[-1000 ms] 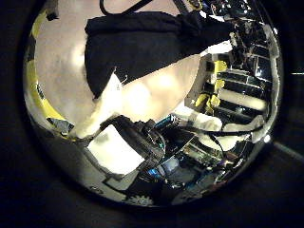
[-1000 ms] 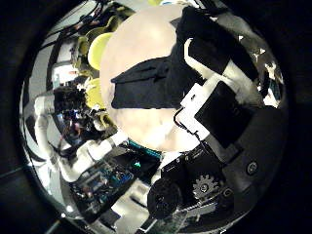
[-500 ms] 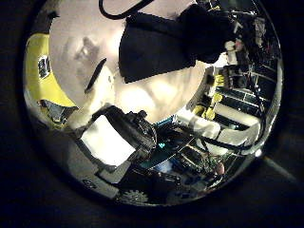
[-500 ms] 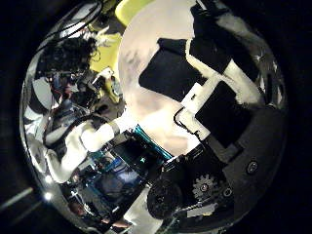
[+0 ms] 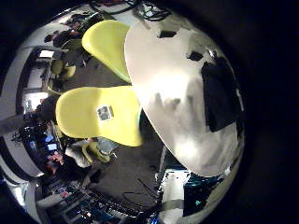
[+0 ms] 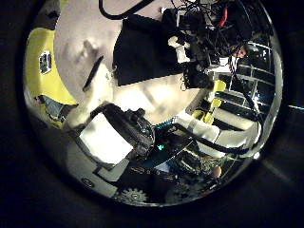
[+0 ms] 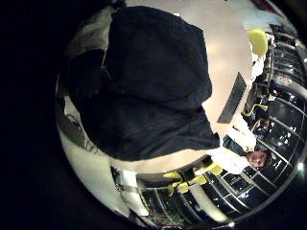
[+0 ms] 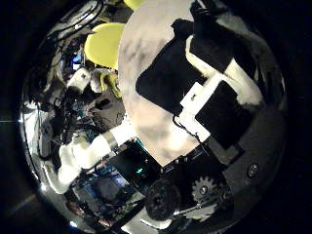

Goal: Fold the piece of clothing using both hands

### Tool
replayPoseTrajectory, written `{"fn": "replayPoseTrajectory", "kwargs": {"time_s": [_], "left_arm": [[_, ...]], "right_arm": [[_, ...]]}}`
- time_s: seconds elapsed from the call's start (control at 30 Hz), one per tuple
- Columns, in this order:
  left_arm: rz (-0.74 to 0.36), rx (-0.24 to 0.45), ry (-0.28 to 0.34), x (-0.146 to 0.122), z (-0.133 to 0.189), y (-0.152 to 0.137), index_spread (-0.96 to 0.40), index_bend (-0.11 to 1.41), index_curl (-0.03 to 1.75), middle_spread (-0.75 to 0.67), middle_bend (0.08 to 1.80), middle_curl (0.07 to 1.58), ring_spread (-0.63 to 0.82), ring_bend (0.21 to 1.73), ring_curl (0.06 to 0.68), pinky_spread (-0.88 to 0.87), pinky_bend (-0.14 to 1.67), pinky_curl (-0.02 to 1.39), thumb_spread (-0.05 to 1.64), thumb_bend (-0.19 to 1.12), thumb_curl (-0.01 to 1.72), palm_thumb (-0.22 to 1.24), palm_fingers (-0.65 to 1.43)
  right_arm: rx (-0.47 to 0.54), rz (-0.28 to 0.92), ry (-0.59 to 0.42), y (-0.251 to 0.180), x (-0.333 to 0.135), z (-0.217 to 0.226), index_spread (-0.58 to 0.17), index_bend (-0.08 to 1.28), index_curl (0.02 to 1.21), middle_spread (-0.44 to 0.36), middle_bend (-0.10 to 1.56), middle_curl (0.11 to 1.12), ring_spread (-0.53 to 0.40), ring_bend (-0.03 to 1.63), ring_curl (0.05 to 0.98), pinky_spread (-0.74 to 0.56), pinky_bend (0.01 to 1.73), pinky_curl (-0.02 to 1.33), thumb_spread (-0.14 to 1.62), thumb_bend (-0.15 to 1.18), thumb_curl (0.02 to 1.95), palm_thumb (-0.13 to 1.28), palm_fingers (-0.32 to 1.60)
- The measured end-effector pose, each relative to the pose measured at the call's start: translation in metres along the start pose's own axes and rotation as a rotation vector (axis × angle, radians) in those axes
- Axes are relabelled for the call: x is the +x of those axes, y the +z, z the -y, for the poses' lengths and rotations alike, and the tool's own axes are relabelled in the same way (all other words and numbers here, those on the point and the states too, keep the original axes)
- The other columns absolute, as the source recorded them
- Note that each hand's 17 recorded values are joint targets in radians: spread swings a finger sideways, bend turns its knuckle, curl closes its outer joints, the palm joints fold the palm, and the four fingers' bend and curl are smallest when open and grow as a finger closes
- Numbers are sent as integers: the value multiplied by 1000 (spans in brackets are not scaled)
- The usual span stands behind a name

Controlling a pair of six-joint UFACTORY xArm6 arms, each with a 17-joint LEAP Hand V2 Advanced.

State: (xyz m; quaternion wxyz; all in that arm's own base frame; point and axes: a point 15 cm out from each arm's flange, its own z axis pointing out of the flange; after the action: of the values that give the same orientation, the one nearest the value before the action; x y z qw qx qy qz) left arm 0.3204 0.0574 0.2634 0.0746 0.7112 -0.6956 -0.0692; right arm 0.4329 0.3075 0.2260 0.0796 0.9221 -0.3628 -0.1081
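bare white table [image 5: 173, 103] beside the dark garment [image 7: 153, 81], yellow chairs [image 5: 98, 112] crowding its edge

We see a black garment [image 7: 153, 86] on a pale beige table [image 5: 168, 84], with yellow chairs [image 5: 98, 114] beside it.

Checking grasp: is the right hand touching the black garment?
Touching. Right thumb side palm view shows the right hand fingers lying on the black garment on the table.
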Motion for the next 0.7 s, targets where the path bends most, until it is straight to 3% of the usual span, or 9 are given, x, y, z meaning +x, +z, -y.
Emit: {"fn": "replayPoseTrajectory", "kwargs": {"time_s": [0.07,0.1,0.13,0.27,0.4,0.7], "left_arm": [[0,-4,-1,0,-1,1,-150,235,538,40,181,350,50,600,223,121,267,350,1206,-15,397,655,329],[-1,-5,-2,0,-1,2,-150,235,539,40,181,351,51,600,223,121,268,350,1206,-15,398,655,329],[0,-7,-3,1,-1,2,-150,234,540,42,181,351,52,600,223,122,268,350,1206,-15,398,655,329],[-2,-11,-5,2,-3,3,-150,233,543,44,181,352,55,601,223,122,268,351,1206,-15,400,655,328],[-2,-18,-4,2,-6,3,-151,237,550,45,177,349,59,603,223,122,269,352,1206,-15,401,654,327],[9,-21,-20,19,-11,-10,-151,228,554,54,180,346,63,607,223,122,272,353,1209,-13,409,666,324]], "right_arm": [[30,43,2,-9,3,-1,-368,333,752,-209,972,765,-277,1400,773,-350,1158,981,1197,-23,672,858,152],[49,62,-12,-15,5,-2,-390,331,705,-218,809,697,-252,1280,736,-279,1074,967,1187,-19,667,861,-100],[68,84,-37,-20,1,-2,-410,303,653,-219,715,647,-226,1202,696,-222,1026,938,1182,-15,664,867,-144],[199,174,-111,-69,-14,-8,-436,225,526,-210,462,507,-112,954,558,-4,892,837,1144,-13,655,883,-99],[336,180,-94,-133,2,-37,-438,181,472,-200,371,448,-22,841,487,175,790,761,1127,-13,654,902,-32],[429,155,184,-205,107,-174,-416,174,399,-121,387,414,30,804,416,362,642,629,1133,2,693,971,140]]}}
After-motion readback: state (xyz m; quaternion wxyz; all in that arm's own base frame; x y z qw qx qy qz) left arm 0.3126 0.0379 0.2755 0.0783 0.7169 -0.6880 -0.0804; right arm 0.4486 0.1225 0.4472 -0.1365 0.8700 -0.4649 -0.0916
